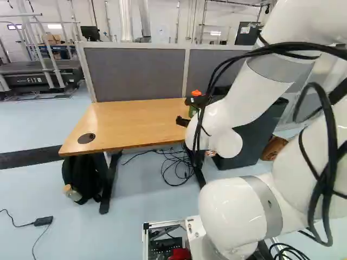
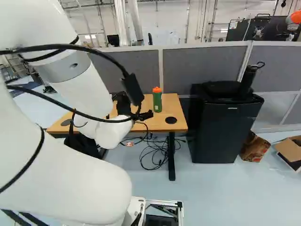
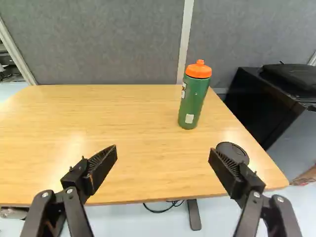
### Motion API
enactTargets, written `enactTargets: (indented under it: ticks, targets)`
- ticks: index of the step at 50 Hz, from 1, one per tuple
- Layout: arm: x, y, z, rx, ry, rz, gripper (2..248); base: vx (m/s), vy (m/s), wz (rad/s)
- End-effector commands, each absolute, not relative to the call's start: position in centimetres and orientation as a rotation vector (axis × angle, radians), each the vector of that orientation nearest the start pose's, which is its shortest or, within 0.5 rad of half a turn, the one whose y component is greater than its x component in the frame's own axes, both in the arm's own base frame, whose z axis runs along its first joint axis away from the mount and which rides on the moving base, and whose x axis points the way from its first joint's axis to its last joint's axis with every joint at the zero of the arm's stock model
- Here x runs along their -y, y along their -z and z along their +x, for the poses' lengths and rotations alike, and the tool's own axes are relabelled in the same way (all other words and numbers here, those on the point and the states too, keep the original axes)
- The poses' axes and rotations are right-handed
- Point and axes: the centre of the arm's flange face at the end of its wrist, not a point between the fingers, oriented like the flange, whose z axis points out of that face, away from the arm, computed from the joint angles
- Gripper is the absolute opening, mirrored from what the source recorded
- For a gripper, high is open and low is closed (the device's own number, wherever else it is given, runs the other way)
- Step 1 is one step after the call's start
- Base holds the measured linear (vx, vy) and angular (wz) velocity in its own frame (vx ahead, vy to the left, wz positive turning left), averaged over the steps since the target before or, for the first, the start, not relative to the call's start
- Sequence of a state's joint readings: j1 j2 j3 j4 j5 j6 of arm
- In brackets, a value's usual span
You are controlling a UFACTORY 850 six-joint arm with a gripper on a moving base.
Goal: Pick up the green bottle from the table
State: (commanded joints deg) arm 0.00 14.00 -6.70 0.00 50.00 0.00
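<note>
The green bottle with its orange cap stands upright on the wooden table; the bottle shows in the wrist view (image 3: 193, 102) and right base view (image 2: 157, 102). In the right base view the black gripper (image 2: 146, 115) is partly hidden by the arm, over the near side of the table. Seen from the wrist, the gripper (image 3: 163, 149) is wide open with nothing between its fingers. The bottle is ahead of them, apart from both, nearer the finger on the black cabinet's side. The table (image 3: 133, 118) reaches under and ahead of the fingers.
Grey partition panels (image 1: 135, 73) rise behind the table. A black cabinet (image 2: 221, 127) stands beside it, with a cardboard box (image 2: 289, 149) farther out. A black backpack (image 1: 84, 176) and loose cables (image 1: 176, 168) lie beneath the table. A round black disc (image 3: 233, 152) is in the tabletop.
</note>
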Motion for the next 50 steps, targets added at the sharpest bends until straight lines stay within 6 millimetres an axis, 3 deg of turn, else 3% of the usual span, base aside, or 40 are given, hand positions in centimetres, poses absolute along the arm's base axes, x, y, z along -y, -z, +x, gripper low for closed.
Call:
enactTargets:
  ticks: [17,50]
  targets:
    - [0.0,-36.9,29.7,0.0,1.81,-2.568,247,-0.002,0.0,0.001]
    - [0.2,-37.3,36.4,-0.037,1.801,-2.581,247,0.0,0.0,0.0]
